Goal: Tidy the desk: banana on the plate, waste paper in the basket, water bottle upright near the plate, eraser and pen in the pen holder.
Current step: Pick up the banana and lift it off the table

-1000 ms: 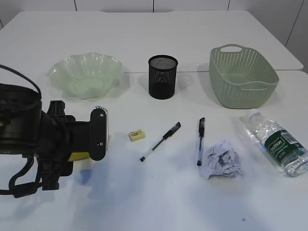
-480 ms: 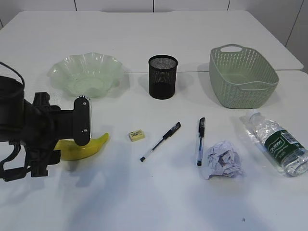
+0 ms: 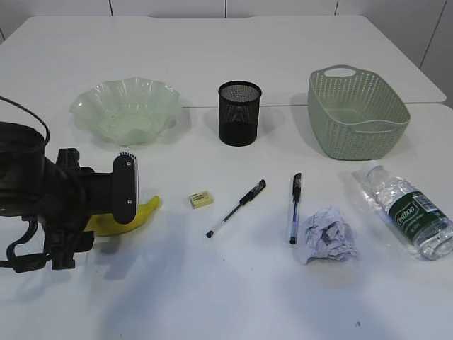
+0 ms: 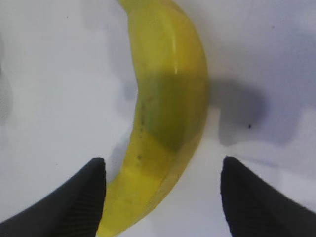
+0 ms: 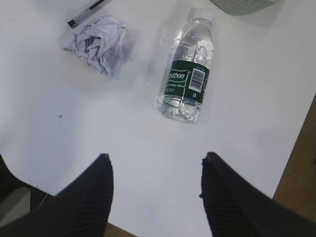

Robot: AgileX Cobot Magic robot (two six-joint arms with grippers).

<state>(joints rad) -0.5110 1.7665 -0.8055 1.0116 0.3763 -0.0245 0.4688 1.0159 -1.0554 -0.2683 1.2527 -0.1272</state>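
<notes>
1. The left gripper (image 4: 160, 197) hangs over the banana (image 4: 165, 113) with its fingers (image 4: 74, 197) spread, one to each side of the fruit, nothing clasped. That straddle looks like the setup for a grasp across the banana's width, the likely first job.
2. The banana lies flat on the tabletop (image 3: 233, 290), just in front of the plate (image 3: 126, 108) it belongs on; the two are near but apart.
3. The right gripper (image 5: 155, 197) is released too, fingers wide and empty, parked high over the near right edge, probably waiting its turn.
4. Beneath it the bottle (image 5: 187, 74) lies on its side, cap toward the basket (image 3: 356, 113), with the paper (image 5: 96, 42) beside it. Both are untouched.
5. The eraser (image 3: 201, 198) and two pens (image 3: 236, 208) lie loose in front of the holder (image 3: 239, 113), which stands between plate and basket.
6. In the exterior view the left arm covers most of the banana; only its right end and lower left part show. Whether the left fingers touch the peel I cannot tell. The right arm is outside that view.
</notes>
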